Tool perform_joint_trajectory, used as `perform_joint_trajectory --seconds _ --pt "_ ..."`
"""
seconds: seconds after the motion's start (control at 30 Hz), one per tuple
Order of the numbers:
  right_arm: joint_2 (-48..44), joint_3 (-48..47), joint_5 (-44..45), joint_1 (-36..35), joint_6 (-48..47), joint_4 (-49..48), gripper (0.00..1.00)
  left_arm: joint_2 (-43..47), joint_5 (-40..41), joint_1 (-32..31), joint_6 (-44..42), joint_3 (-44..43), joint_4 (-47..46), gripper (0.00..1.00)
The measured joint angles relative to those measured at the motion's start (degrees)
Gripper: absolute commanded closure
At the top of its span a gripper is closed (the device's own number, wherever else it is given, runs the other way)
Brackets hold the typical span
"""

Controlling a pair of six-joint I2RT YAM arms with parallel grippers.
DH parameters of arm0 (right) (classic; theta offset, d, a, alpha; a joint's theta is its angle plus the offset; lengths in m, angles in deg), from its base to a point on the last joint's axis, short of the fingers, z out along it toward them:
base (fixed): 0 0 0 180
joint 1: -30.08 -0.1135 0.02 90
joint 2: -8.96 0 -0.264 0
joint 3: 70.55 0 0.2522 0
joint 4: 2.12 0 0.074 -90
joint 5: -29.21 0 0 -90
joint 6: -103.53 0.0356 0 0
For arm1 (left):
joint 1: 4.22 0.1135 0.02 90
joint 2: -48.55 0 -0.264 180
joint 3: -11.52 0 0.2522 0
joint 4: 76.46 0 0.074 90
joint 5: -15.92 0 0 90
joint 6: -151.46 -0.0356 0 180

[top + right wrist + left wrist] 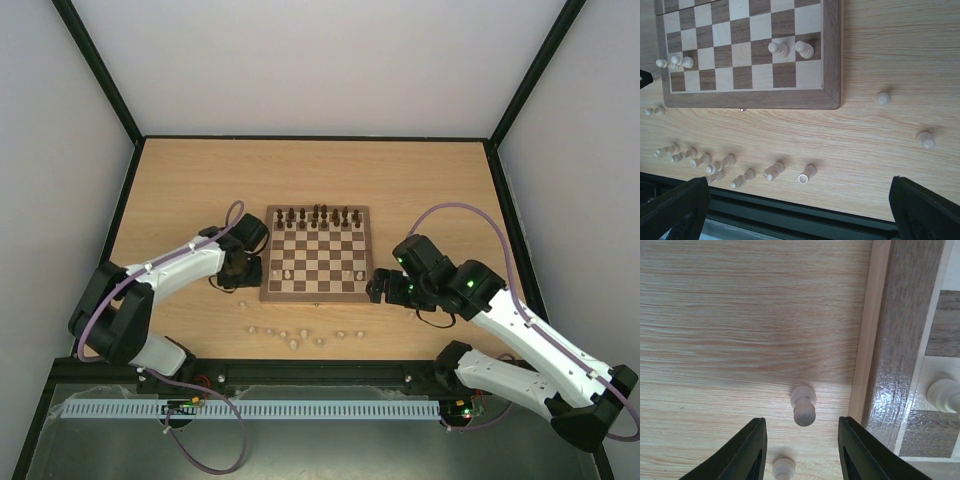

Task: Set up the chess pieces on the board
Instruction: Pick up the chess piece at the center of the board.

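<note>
The left fingers [752, 452] stand apart over the tabletop [715, 315], just off the left border of the board [895, 365]. A cream pawn [803, 405] sits on the bare wood directly ahead of the gap, just past the fingertips and near the border without touching it. Its long axis runs along the line of the gap, though I cannot tell whether it stands or lies tipped. A second cream piece [783, 467] is between the fingers, further back. The left arm is plainly the nearer one to both.

The right fingers [675, 210] are spread wide off the board's right side with nothing between them, and two stray cream pieces [883, 98] lie ahead on the tabletop. Most cream chess pieces [290, 335] lie scattered near the tabletop's near edge, while the dark set [318, 215] lines the far rows. The next move probably calls for a short reach forward, closing across the pawn's narrow body.
</note>
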Motion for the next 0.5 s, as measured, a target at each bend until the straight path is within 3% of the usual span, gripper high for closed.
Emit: perform_joint_trajectory --seconds 0.27,0.5 --pt "-0.1 0.3 0.0 0.0 0.1 0.0 0.01 -2.4 0.2 0.0 0.0 0.3 -1.6 0.61" --pt "-0.4 1.0 0.0 0.0 0.1 0.0 0.01 -4.2 0.2 0.0 0.0 0.8 -2.5 0.72"
